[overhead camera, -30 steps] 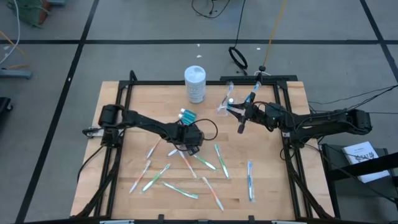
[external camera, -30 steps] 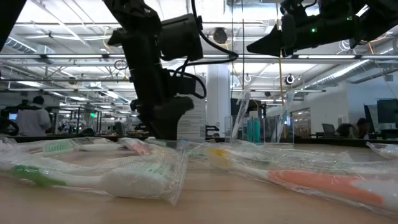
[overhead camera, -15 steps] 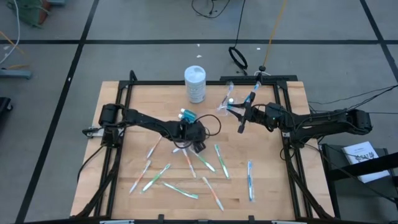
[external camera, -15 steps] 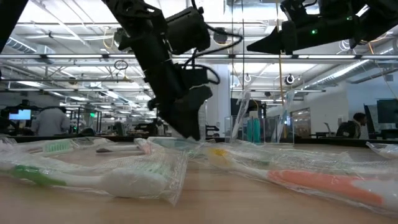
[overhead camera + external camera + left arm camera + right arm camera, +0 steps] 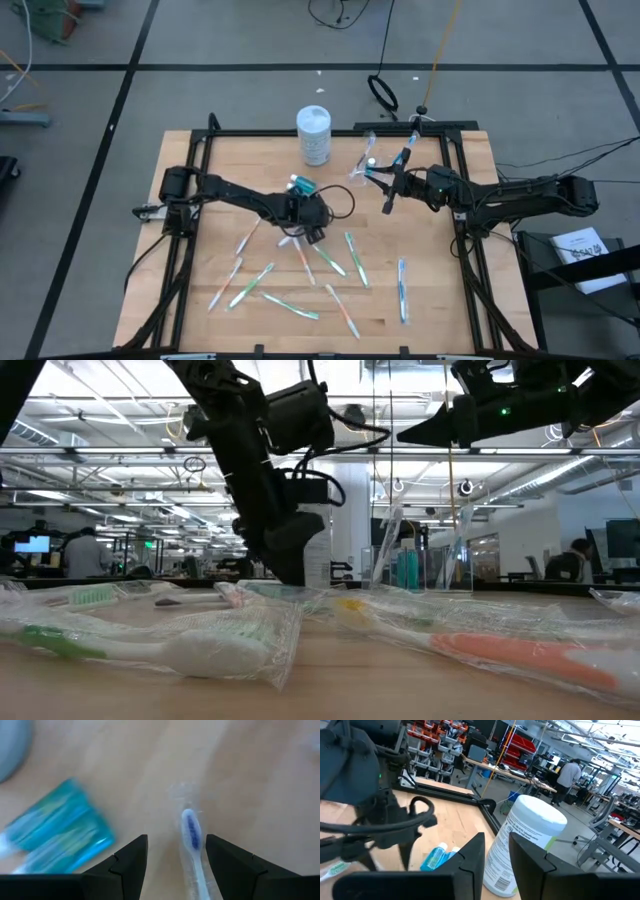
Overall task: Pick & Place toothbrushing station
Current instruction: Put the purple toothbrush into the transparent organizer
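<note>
my left gripper [image 5: 175,855] hangs spread over a wrapped blue-bristled toothbrush [image 5: 192,832] on the table [image 5: 200,300], beside the blue tubes [image 5: 60,837]. i'd drop straight and pinch its neck. my right gripper [image 5: 388,205] waits near the clear cup [image 5: 364,160], jaws narrowly apart, gripping nothing i can see.

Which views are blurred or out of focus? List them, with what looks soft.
Left wrist view: motion-soft throughout; the blue-headed toothbrush and blue tubes smear. Low view: the nearest wrapped toothbrushes are out of focus, the room behind sharper, ceiling lights glaring. Right wrist view: the white canister reads fairly clearly. High view: evenly lit, no blur.
</note>
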Controlling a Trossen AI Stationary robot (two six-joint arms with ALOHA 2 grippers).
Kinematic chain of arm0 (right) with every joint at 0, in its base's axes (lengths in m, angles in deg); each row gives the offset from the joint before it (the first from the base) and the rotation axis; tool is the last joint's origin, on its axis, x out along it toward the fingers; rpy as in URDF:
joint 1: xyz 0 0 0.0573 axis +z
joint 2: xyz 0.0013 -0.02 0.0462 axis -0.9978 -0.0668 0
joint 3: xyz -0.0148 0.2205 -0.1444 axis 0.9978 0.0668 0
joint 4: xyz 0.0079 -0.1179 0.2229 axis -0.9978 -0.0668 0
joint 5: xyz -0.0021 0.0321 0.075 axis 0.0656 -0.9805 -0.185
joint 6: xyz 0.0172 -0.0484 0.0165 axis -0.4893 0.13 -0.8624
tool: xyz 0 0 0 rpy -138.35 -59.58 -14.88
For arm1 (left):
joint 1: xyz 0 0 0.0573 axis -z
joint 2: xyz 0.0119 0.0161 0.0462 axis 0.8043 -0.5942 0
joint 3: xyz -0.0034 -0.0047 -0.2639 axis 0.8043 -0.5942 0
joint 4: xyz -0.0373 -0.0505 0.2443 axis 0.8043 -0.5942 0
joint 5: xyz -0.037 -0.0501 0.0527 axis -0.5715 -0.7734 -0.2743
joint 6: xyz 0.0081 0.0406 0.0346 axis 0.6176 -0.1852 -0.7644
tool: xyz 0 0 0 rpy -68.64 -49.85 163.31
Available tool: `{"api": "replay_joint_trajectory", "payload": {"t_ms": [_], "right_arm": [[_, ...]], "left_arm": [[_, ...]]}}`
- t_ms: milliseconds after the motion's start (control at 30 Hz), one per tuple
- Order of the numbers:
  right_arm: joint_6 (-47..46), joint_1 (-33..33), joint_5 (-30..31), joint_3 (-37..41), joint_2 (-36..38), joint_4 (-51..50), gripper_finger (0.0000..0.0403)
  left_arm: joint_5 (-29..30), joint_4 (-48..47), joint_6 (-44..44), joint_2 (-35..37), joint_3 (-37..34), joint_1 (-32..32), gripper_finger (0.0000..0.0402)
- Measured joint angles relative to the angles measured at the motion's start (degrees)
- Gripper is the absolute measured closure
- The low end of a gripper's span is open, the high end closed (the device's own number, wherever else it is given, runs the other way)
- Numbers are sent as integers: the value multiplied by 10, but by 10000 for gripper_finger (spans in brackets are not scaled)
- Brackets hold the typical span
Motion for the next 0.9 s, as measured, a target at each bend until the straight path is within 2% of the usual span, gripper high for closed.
{"api": "replay_joint_trajectory", "payload": {"t_ms": [133,267,367,533,733,800,900], "right_arm": [[0,0,0,0,0,0,326],[0,0,0,0,0,0,325],[0,0,1,0,0,0,327],[0,0,1,0,0,4,327],[-1,0,2,0,0,3,328],[-1,0,5,0,1,1,328],[-2,0,42,0,7,-8,328]], "left_arm": [[12,-17,10,0,0,-8,192],[-38,-2,13,-3,0,-24,203],[-69,5,14,-19,1,-36,230],[-77,15,21,-33,2,-55,294],[-82,27,-18,8,-3,-62,381],[-74,64,-30,30,-2,-63,391],[-60,125,-47,62,-1,-68,378]]}}
